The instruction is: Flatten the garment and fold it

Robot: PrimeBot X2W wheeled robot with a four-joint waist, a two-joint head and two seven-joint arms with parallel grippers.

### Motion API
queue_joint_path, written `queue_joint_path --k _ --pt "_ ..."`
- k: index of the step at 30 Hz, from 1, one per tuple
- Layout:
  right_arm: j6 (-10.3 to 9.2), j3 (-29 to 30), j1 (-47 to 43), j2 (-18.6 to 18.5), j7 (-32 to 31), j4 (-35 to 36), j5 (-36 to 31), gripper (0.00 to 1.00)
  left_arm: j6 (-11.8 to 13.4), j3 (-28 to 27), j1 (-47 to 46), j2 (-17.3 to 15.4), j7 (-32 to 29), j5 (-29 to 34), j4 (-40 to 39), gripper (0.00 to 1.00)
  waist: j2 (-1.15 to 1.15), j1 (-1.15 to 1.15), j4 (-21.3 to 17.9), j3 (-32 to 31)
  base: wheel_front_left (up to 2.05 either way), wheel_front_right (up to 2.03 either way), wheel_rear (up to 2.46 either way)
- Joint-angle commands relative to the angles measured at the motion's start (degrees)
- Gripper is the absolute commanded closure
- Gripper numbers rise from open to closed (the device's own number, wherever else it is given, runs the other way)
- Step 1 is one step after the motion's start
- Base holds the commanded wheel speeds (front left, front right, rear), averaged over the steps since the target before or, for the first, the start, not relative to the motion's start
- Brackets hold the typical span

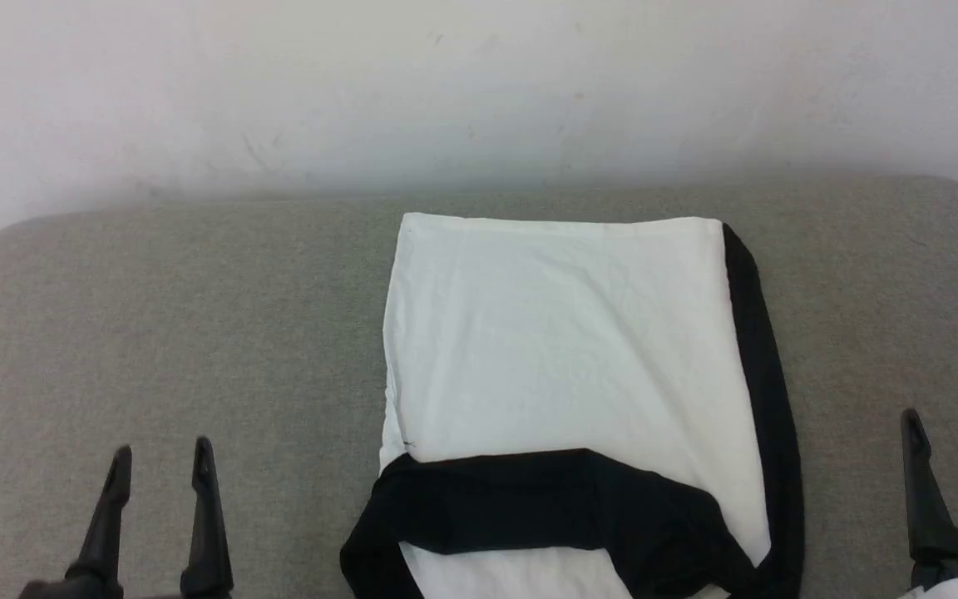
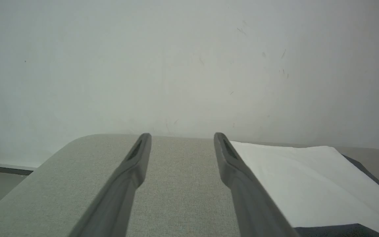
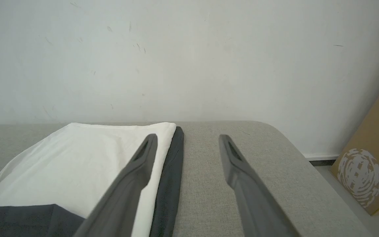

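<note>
One folded garment (image 1: 562, 333) on grey surface (image 1: 196, 316)

Garment (image 1: 562, 333): soft cloth, matt. White panel mostly smooth with faint creases; black sleeve and trim look like the same matt cloth, a bit more wrinkled.
Surface (image 1: 155, 333): grey woven fabric cover, matt, fine rough weave.
Left tool (image 1: 162, 449) and right tool (image 1: 949, 416): dark fingers, look like hard plastic, smooth, dull low sheen.
Wall (image 1: 479, 83): painted, matt off-white, small scuffs and marks.
Box (image 3: 373, 164): brown cardboard, matt, pale printed pattern.
</note>
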State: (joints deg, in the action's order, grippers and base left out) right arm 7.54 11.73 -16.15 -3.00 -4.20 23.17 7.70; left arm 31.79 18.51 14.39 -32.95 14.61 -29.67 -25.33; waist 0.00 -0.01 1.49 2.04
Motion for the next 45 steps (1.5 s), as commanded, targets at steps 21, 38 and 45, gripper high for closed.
queue_joint_path --k 21,38,45 --pt "-0.05 -1.89 21.38 -2.38 -12.04 0.90 -2.04 0.00 -16.33 -9.79 -2.19 11.87 0.39 6.74 0.31 0.00 0.00 0.01 1.33 9.90 0.00 0.00 0.00" --pt "-0.05 0.45 56.45 -14.15 -34.69 -18.81 4.14 0.00 -22.23 -10.97 -10.98 14.88 0.39 7.82 1.16 0.00 0.00 0.01 4.01 25.22 0.00 0.00 0.00" --pt "-0.05 3.12 59.14 -14.19 -43.52 -23.39 1.51 0.00 -24.27 -10.61 -14.25 16.38 0.39 8.92 2.26 0.00 0.00 0.01 5.77 29.74 0.00 0.00 0.00"
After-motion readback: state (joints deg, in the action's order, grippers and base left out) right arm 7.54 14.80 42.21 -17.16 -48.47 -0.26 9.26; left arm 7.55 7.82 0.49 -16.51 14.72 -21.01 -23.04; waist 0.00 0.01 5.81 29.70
